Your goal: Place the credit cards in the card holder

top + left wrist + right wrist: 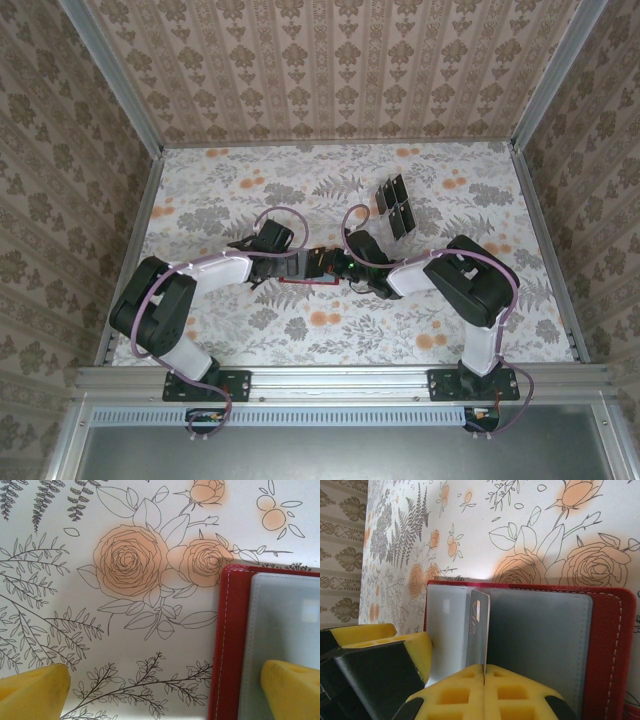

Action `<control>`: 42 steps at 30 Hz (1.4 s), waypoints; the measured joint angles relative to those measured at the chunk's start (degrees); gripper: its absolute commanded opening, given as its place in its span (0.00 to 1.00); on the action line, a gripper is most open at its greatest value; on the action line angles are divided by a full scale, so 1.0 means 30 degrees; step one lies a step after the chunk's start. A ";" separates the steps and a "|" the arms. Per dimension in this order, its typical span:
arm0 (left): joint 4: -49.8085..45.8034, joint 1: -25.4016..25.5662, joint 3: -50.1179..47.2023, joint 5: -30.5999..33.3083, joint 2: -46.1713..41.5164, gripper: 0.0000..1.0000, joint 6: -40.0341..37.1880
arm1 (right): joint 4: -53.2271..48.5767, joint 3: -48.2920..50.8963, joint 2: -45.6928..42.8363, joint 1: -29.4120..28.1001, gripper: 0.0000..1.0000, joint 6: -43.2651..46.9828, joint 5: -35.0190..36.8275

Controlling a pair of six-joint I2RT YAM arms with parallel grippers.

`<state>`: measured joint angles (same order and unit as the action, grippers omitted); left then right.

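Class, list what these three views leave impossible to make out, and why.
- Top view: card holder mostly covered by both arms; contents unknown.
- Top view: credit cards at the back too small to count.
- Left wrist view: card holder cut off right and below, partly behind a finger of the open left end effector.
- Right wrist view: held card seen nearly edge-on, its bottom hidden in the right end effector; print unreadable.
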<state>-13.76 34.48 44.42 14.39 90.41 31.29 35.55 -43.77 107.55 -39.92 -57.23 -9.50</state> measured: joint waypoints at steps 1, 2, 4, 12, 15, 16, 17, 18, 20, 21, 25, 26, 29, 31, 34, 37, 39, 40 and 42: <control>0.0029 0.0000 -0.0036 0.0007 -0.0022 1.00 0.0000 | 0.0029 -0.0007 0.0029 0.0000 0.00 0.0000 -0.0007; 0.0051 0.0000 -0.0051 0.0007 -0.0036 1.00 0.0000 | 0.0029 -0.0029 0.0066 -0.0036 0.00 0.0000 -0.0007; 0.0044 0.0000 -0.0051 0.0007 -0.0044 1.00 0.0000 | 0.0029 -0.0066 0.0073 -0.0051 0.00 -0.0007 -0.0015; 0.0036 0.0000 -0.0058 0.0015 -0.0051 1.00 0.0000 | 0.0087 -0.0379 0.0444 -0.0270 0.00 -0.0022 -0.0029; 0.0036 0.0000 -0.0058 0.0015 -0.0051 1.00 0.0000 | 0.0124 -0.0415 0.0459 -0.0372 0.00 -0.0087 -0.0029; 0.0036 0.0000 -0.0058 0.0015 -0.0051 0.99 0.0000 | 0.0131 -0.0415 0.0459 -0.0408 0.00 -0.0087 -0.0029; 0.0036 0.0000 -0.0058 0.0015 -0.0051 0.99 0.0000 | 0.0138 -0.0415 0.0459 -0.0437 0.00 -0.0102 -0.0029; 0.0036 0.0000 -0.0058 0.0015 -0.0051 0.99 0.0000 | 0.0146 -0.0415 0.0459 -0.0459 0.00 -0.0146 -0.0022; 0.0036 0.0000 -0.0058 0.0015 -0.0051 0.99 0.0000 | 0.0168 -0.0415 0.0459 -0.0466 0.00 -0.0226 -0.0022; 0.0036 0.0000 -0.0058 0.0015 -0.0051 0.99 0.0000 | 0.0168 -0.0415 0.0459 -0.0466 0.00 -0.0284 -0.0022; 0.0036 0.0000 -0.0058 0.0015 -0.0051 0.99 0.0000 | 0.0182 -0.0386 0.0459 -0.0466 0.00 -0.0452 -0.0015; 0.0036 0.0000 -0.0058 0.0022 -0.0051 1.00 0.0000 | 0.0219 -0.0335 0.0459 -0.0466 0.00 -0.0503 -0.0015; 0.0036 0.0000 -0.0058 0.0022 -0.0051 1.00 0.0000 | 0.0240 -0.0211 0.0459 -0.0466 0.00 -0.0532 -0.0015; 0.0036 0.0000 -0.0058 0.0015 -0.0051 0.99 0.0000 | 0.0255 -0.0211 0.0459 -0.0503 0.00 -0.0583 -0.0007; 0.0044 0.0000 -0.0058 0.0015 -0.0051 0.99 0.0000 | 0.0379 -0.0211 0.0466 -0.0546 0.00 -0.0663 -0.0007; 0.0044 0.0000 -0.0066 0.0015 -0.0051 0.99 0.0000 | 0.0510 -0.0313 0.0663 -0.0627 0.00 -0.0809 0.0000; 0.0051 0.0000 -0.0073 0.0015 -0.0051 1.00 0.0000 | 0.0532 -0.0510 0.0889 -0.0714 0.00 -0.0933 0.0000; 0.0066 0.0000 -0.0087 0.0022 -0.0051 0.99 0.0000 | 0.0539 -0.0612 0.0976 -0.0750 0.00 -0.0947 0.0000; 0.0146 0.0000 -0.0153 0.0022 -0.0058 1.00 0.0000 | 0.0539 -0.0860 0.1188 -0.0867 0.00 -0.0962 0.0000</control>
<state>-13.32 34.48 43.97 14.46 90.24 31.29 37.17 -46.35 111.11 -42.52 -60.12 -9.50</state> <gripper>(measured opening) 0.995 0.068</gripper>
